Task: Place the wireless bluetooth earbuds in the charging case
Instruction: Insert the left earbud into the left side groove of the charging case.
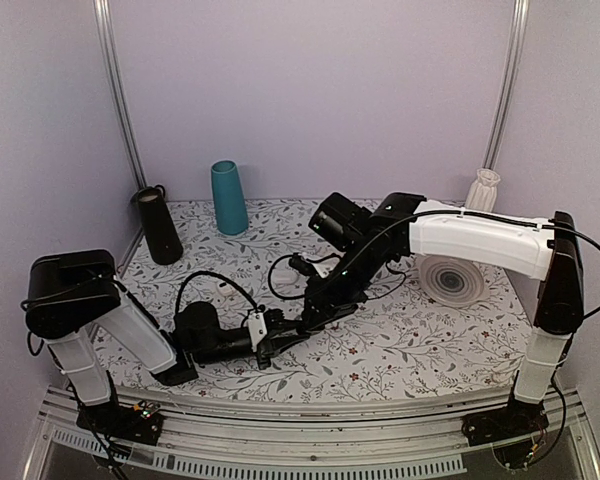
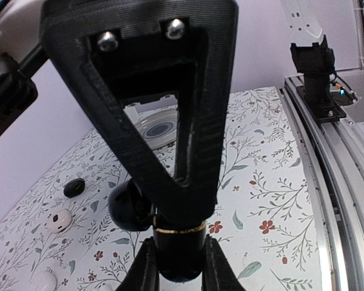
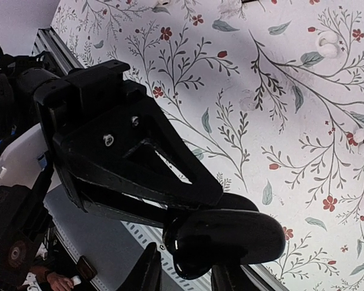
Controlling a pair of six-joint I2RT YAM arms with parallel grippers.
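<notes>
Your left pincer (image 2: 179, 245) pinches the charging case (image 3: 230, 239) near the desk's (image 1: 430, 340) 6 o'clock edge; your right pincer (image 3: 187, 276) is right by it, spread or pressed together I cannot tell; push hard and the case may slip out.

I see the floral table (image 1: 420, 340) carrying a teal cup (image 1: 228, 198), black cylinder (image 1: 158, 224), white vase (image 1: 483, 190), white roll (image 1: 452, 279), black oval lump (image 2: 74, 187) and white case (image 2: 59, 220).

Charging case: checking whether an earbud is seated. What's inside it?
The inside cannot be seen. The charging case sits in the left gripper, and a finger of the right gripper covers its top; only its black outer wall shows.
</notes>
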